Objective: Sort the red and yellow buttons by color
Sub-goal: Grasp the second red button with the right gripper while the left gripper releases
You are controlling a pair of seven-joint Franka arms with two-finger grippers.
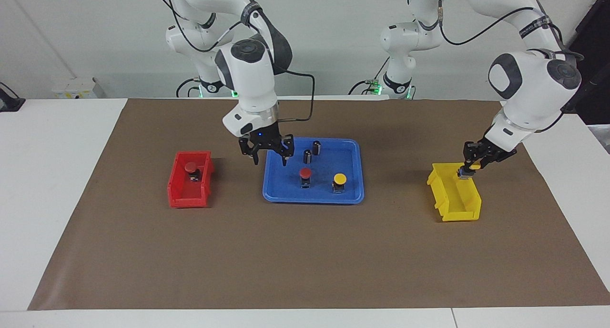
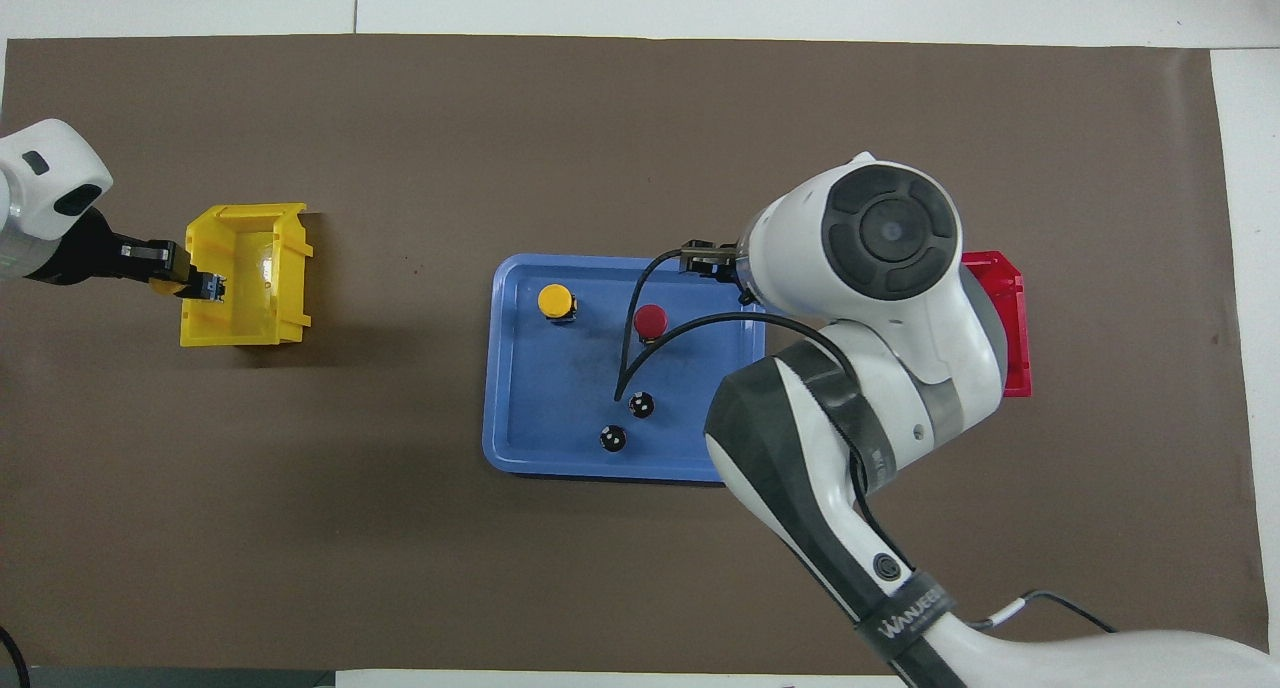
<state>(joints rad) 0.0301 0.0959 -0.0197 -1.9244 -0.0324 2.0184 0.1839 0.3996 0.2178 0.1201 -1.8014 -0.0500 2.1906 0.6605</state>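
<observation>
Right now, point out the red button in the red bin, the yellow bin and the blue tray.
red button [image 1: 190, 166]: facing view, on its round cap.
yellow bin [image 1: 469, 212]: facing view, on its outer wall.
blue tray [image 2: 520, 368]: overhead view, on its bare floor.

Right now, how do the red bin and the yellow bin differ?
The red bin already holds a red button, standing upright inside; in the yellow bin no button rests yet. No claw is at the red bin, while over the yellow bin the left claw grips a yellow button. The red bin sits toward the right arm's end of the table, the yellow bin toward the left arm's. Both are small open-topped plastic bins on brown paper.
</observation>
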